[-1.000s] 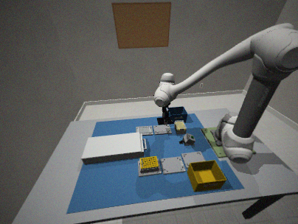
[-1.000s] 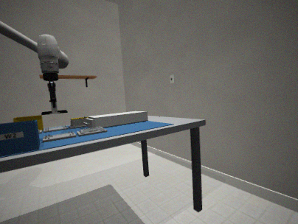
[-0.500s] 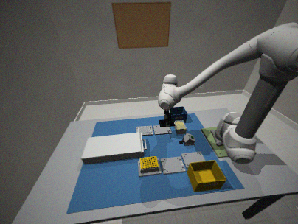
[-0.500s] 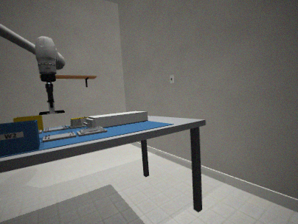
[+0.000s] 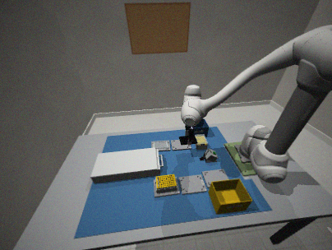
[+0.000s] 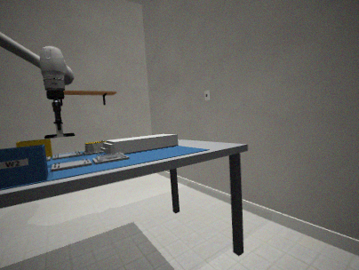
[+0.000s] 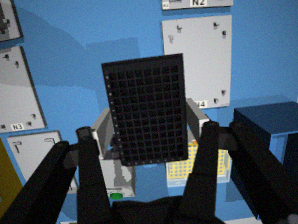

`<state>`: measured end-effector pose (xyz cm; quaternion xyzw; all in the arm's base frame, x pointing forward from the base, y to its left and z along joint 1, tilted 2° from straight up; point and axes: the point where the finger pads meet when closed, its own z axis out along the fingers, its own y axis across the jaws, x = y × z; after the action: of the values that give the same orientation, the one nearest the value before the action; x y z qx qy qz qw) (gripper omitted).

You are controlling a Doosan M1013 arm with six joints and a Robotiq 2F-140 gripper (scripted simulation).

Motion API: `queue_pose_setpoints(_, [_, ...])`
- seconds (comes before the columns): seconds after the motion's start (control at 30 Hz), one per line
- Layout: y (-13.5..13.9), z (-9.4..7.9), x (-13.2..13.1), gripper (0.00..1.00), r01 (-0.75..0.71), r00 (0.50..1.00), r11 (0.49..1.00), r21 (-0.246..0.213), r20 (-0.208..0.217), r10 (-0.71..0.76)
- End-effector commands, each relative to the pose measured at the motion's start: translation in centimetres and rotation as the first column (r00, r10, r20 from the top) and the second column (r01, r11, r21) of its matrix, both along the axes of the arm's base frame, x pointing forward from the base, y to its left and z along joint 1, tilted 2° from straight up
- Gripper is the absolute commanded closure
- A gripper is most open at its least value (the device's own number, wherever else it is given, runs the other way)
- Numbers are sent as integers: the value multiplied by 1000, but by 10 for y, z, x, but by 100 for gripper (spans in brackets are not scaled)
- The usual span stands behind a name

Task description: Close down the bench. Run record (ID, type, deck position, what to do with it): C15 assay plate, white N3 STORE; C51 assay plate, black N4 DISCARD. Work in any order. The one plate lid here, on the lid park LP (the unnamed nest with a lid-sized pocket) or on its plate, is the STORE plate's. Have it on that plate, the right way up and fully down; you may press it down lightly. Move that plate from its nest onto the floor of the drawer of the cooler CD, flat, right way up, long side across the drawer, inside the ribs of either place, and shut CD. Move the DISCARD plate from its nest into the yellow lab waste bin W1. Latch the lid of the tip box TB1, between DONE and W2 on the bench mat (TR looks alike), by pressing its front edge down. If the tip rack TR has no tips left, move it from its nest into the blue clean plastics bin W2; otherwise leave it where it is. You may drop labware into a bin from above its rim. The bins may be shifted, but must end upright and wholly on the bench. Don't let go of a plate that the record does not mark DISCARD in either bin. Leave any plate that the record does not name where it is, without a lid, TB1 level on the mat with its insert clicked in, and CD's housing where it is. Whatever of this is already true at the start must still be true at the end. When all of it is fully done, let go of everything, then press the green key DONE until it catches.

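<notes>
Black assay plate, gridded with dark wells, sits between the black gripper fingers. Beneath it: blue bench mat. Ahead of the gripper: light grey nest. Right of the plate: pale yellow dotted tip box. At far right: dark blue bin.

Wrist view: black plate covers most of fixture beneath it, w/ only the grey sides and a green spot showing. Yellow-tipped box right of the plate is partly behind a finger. Blue bin cut by right edge. Exterior view: blue bin's label blurred, cut by left edge.
</notes>
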<state>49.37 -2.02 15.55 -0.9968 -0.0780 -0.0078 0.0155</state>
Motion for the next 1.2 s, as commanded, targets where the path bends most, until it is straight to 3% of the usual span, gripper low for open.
queue_pose_setpoints(0.0, [7, 0, -4, 100, 0, 1000, 1000, 0, 0, 0])
queue_pose_setpoints(1.17, [80, 2, -44, 100, 0, 1000, 1000, 0, 0, 0])
